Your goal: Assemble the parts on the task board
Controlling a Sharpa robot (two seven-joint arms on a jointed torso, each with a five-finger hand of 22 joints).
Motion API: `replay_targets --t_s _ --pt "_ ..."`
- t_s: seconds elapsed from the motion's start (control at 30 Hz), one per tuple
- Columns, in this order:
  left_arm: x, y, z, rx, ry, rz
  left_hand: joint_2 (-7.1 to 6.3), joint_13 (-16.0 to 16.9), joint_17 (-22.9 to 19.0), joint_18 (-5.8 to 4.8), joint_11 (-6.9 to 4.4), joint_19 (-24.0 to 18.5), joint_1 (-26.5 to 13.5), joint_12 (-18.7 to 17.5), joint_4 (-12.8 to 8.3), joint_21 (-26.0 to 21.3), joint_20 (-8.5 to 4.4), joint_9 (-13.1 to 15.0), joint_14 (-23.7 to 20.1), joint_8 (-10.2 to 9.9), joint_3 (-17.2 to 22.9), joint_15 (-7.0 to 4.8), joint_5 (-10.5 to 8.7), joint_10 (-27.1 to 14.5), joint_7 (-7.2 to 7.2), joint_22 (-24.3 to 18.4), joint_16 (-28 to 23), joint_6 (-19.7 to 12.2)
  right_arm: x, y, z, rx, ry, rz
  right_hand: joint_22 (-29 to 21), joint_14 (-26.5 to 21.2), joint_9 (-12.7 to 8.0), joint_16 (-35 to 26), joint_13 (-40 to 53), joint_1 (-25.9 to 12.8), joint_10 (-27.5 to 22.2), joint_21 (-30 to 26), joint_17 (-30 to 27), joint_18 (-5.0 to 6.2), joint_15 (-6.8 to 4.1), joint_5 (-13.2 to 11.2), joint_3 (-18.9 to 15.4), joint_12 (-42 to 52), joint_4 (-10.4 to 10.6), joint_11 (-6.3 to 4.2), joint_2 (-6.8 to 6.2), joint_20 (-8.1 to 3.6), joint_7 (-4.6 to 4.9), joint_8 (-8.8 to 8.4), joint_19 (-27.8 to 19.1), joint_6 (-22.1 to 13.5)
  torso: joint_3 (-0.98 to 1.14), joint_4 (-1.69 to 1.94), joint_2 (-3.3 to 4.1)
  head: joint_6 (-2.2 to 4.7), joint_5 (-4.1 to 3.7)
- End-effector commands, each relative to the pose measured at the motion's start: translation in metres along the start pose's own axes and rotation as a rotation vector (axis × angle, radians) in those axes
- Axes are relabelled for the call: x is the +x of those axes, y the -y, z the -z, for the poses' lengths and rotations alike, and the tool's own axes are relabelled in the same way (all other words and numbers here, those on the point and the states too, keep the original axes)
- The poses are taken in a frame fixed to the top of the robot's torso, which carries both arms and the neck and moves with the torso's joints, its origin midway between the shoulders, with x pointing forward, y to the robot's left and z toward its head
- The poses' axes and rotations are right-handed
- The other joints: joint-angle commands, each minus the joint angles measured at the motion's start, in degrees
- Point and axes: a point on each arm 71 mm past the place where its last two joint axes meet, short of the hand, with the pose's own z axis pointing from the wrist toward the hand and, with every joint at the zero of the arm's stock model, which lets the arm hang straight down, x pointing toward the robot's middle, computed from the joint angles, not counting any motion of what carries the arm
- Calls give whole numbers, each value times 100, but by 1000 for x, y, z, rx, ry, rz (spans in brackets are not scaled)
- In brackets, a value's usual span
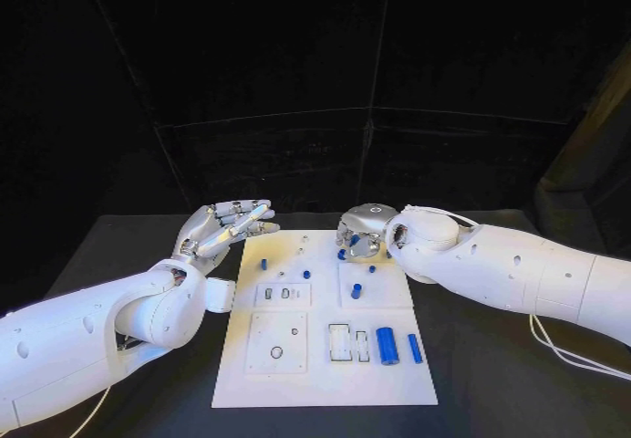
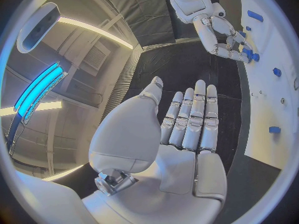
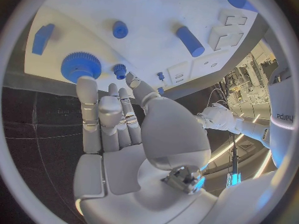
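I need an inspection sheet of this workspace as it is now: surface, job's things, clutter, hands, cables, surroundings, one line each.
Surface: black table, bearing the white rectangular task board.
Job's things: small blue parts on the board, among them a blue cylinder, a flat blue bar and a blue toothed gear.
Clutter: nothing seen.
Hands: silver left hand open, fingers straight, beside the board's far left corner; silver right hand over the board's far edge, fingers near the gear; whether it touches anything is unclear.
Cables: white cable on the table under the right arm.
Surroundings: black backdrop.
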Motion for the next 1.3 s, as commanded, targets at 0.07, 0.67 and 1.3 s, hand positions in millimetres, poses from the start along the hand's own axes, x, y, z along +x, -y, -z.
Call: replay_targets --t_s 0.07,0.67,1.3 --pt "2 2 -1 6 -18 2 45 -8 -3 37 30 -16 -25 -42 -23 -26 39 -5 -17 -42 -18 38 -14 2 106 -7 -26 -13 0 1 -1 3 -19 19 127 106 -2 106 3 -9 45 113 101 -97 31 -60 119 -7 0 -4 59 9 13 -11 25 -61 -5 12 25 -15 1" --pt "2 3 -2 4 -20 3 56 -8 -3 37 35 -12 -18 -55 -37 -33 42 -5 -17 -54 -19 41 -12 -6 112 -14 -41 -19 2 0 -7 -3 -44 13 403 103 2 347 1 -49 109 367 328 -127 34 -110 457 -7 24 -8 62 18 16 -4 30 -55 7 13 60 -63 17" --pt "1 3 -3 2 -19 2 61 -8 -2 38 37 -10 -12 -62 -45 -36 43 -5 -14 -61 -20 43 -12 -10 115 -17 -48 -23 6 0 -13 -5 -82 6 615 103 9 536 4 -81 194 568 494 -150 33 -138 792 -2 65 -15 64 22 21 9 34 -1 3 24 103 -83 16"
